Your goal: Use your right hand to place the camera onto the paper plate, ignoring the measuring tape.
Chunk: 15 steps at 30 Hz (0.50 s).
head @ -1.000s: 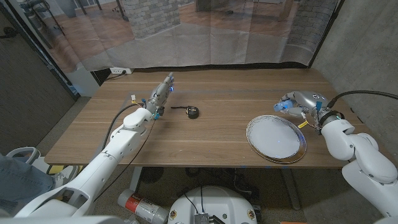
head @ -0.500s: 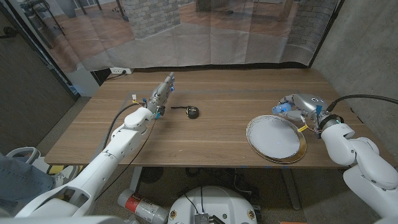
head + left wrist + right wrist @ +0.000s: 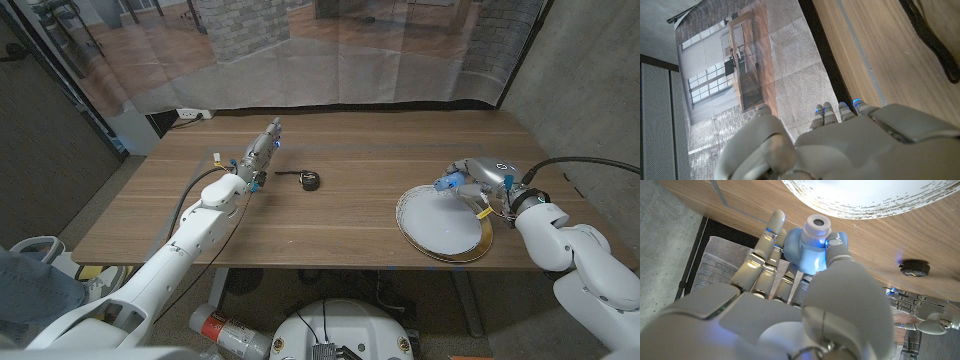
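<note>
A small light-blue camera (image 3: 453, 182) with a white lens (image 3: 809, 245) is held in my right hand (image 3: 481, 177), which hovers over the far right rim of the white paper plate (image 3: 441, 224) on the table's right side. The fingers (image 3: 764, 255) wrap around the camera body. The black measuring tape (image 3: 311, 179) lies near the table's middle, with its black wrist strap lying to its left. My left hand (image 3: 262, 146) stretches out over the far left part of the table, fingers (image 3: 832, 111) straight and holding nothing.
The wooden table (image 3: 330, 215) has bare wood between the tape and the plate. A grey concrete wall stands to the right and a curtain hangs behind the far edge.
My right hand has carried the camera toward the robot and to the left, from beyond the plate's far edge to above its rim. The left arm is unchanged.
</note>
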Each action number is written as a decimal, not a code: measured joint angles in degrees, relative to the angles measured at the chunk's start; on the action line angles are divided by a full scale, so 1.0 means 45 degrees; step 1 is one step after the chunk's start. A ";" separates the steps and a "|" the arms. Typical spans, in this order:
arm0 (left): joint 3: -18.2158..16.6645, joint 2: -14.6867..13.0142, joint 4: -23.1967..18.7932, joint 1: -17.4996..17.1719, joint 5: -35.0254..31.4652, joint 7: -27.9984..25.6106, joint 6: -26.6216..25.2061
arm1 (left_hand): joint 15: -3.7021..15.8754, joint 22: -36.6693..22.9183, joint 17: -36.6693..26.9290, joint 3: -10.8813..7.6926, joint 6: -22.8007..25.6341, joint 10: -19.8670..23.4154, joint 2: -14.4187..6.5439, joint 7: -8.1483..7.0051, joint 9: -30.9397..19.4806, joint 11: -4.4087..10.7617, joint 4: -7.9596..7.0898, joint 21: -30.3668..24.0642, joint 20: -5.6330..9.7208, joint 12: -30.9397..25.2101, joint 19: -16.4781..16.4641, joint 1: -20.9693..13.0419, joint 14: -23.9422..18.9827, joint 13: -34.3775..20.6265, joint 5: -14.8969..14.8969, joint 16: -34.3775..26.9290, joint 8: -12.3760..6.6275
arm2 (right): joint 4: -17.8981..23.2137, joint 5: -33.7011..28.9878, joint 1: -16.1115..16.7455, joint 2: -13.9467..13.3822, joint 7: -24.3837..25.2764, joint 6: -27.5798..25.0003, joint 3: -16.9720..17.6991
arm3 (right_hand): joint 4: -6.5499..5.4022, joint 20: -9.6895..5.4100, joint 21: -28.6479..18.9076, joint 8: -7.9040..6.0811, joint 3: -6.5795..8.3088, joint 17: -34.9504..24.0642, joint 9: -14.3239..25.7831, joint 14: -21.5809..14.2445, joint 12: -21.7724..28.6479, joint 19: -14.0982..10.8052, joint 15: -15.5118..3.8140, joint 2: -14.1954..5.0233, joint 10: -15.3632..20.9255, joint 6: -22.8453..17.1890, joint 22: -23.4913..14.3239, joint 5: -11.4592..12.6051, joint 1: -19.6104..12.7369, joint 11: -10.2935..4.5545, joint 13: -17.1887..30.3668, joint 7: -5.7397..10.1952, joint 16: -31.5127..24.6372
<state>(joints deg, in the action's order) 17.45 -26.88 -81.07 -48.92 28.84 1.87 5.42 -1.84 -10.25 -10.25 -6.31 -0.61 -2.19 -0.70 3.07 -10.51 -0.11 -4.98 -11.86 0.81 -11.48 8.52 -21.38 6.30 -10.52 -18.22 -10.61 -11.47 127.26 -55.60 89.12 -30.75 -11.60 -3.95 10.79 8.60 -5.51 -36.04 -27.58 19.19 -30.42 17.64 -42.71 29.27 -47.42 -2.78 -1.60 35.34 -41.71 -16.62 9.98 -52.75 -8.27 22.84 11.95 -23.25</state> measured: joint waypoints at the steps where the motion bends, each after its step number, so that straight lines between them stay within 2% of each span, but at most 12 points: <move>1: 0.0000 0.0002 0.0021 -0.0001 0.0000 0.0000 0.0000 | 0.0000 0.0000 0.0000 0.0000 0.0000 0.0000 0.0000 0.0000 0.0000 0.0000 0.0000 0.0000 0.0000 0.0000 0.0000 0.0000 0.0000 0.0000 0.0000 0.0000 0.0000 | 0.0000 -0.0031 0.0000 0.0000 -0.0080 0.0013 0.0000 | 0.0000 -0.0001 0.0000 0.0000 0.0000 0.0000 0.0000 0.0000 -0.0001 0.0001 0.0000 0.0000 0.0023 0.0000 0.0000 0.0003 0.0000 0.0022 0.0001 -0.0001 0.0000; 15: -0.0063 0.0098 0.0333 0.0103 0.0053 0.0129 0.0086 | 0.0000 0.0000 0.0000 0.0054 0.0000 0.0000 -0.0050 0.0000 0.0000 0.0000 0.0055 0.0000 0.0000 0.0000 0.0000 -0.0050 0.0000 0.0000 -0.0002 0.0000 0.0000 | 0.0112 -0.0290 0.0153 0.0004 -0.0742 0.0030 -0.0161 | 0.0000 -0.0007 -0.0148 0.0000 0.0000 -0.0063 0.0000 0.0000 -0.0100 0.0098 0.0000 -0.0006 0.0111 -0.0043 0.0000 0.0049 0.0006 0.0021 0.0001 -0.0039 0.0000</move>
<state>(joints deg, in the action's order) 17.16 -26.44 -79.57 -48.45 29.08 2.45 5.80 -1.84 -10.25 -10.25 -6.07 -0.61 -2.19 -0.93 3.07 -10.51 -0.11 -4.73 -11.86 0.81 -11.48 8.52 -21.61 6.29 -10.51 -18.23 -10.61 -11.47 127.76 -56.90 89.81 -30.74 -14.94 -3.81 10.06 8.61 -5.54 -36.70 -27.58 19.19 -30.71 17.64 -42.70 28.82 -46.98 -2.78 -1.63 35.84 -41.90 -16.62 10.20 -52.73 -8.17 22.84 11.77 -23.24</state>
